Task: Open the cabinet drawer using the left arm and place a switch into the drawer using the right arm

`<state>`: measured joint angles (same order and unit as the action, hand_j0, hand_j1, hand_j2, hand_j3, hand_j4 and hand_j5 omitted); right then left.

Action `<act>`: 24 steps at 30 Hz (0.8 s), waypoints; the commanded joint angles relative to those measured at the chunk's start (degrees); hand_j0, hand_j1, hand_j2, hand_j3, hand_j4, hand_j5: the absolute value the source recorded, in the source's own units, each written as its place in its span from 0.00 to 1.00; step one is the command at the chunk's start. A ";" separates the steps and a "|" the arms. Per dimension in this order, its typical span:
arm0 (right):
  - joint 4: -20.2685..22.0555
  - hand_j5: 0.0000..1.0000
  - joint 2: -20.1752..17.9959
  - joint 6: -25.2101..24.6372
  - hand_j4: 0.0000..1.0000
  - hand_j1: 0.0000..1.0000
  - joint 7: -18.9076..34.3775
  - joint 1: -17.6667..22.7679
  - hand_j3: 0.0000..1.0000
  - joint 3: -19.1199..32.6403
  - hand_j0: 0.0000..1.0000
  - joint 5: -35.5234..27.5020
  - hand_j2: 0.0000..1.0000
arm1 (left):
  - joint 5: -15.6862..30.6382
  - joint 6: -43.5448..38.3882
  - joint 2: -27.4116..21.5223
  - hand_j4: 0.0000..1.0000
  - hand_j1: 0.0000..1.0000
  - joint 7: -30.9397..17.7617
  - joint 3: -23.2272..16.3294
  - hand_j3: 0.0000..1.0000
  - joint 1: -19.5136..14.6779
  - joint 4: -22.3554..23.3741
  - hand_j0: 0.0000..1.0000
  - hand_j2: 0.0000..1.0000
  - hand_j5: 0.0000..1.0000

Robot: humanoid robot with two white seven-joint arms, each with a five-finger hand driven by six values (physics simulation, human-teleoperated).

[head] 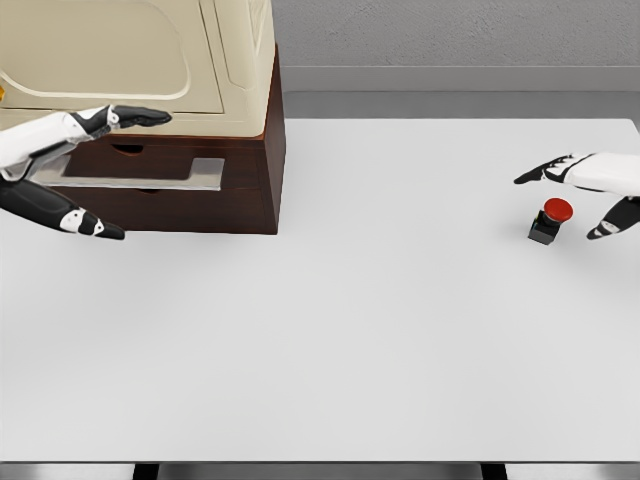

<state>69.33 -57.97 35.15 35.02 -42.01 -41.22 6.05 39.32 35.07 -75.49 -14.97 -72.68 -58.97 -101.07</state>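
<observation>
- White table [330, 330] is carrying everything; grey wall is sitting behind it.
- Your left hand [75, 170] is hovering in front of the brown cabinet [262, 170] at far left, fingers spread and gripping nothing.
- Cabinet drawer [150, 170] is looking shut (the pale strip is its handle), so I'm judging the opening as not yet begun.
- Your right hand [590, 190] is reaching in at far right, fingers splayed around but not touching the switch [550, 220].
- Switch, red button on a black base, is sitting upright on the table, well apart from the cabinet.
- You're looking at nearly everything left: grasp the handle, pull the drawer open, grasp, carry, drop in.
</observation>
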 commanded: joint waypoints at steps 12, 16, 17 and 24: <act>-6.93 1.00 6.47 -0.88 1.00 1.00 -0.02 -0.62 1.00 0.00 1.00 5.90 1.00 | -0.92 -5.53 0.25 1.00 1.00 -19.40 0.61 1.00 -7.21 -0.01 1.00 1.00 1.00; -7.10 1.00 7.79 -0.96 1.00 1.00 -0.02 -0.70 1.00 -0.08 1.00 5.90 1.00 | -1.09 -8.08 0.61 1.00 1.00 -19.31 0.61 1.00 -7.91 -0.01 1.00 1.00 1.00; -7.02 1.00 7.79 -1.05 1.00 1.00 -0.02 -0.70 1.00 -0.08 1.00 5.99 1.00 | -1.27 -11.07 2.01 1.00 1.00 -20.01 0.61 1.00 -9.05 -0.01 1.00 1.00 1.00; -7.98 1.00 7.79 -2.99 1.00 1.00 -0.02 -0.88 1.00 0.00 1.00 8.01 1.00 | 0.05 -23.29 3.60 1.00 1.00 -20.03 1.93 1.00 -10.64 0.08 1.00 1.00 1.00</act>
<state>61.80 -50.18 32.80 35.02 -42.98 -41.30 13.53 38.73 14.69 -72.42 -34.94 -70.98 -69.69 -101.01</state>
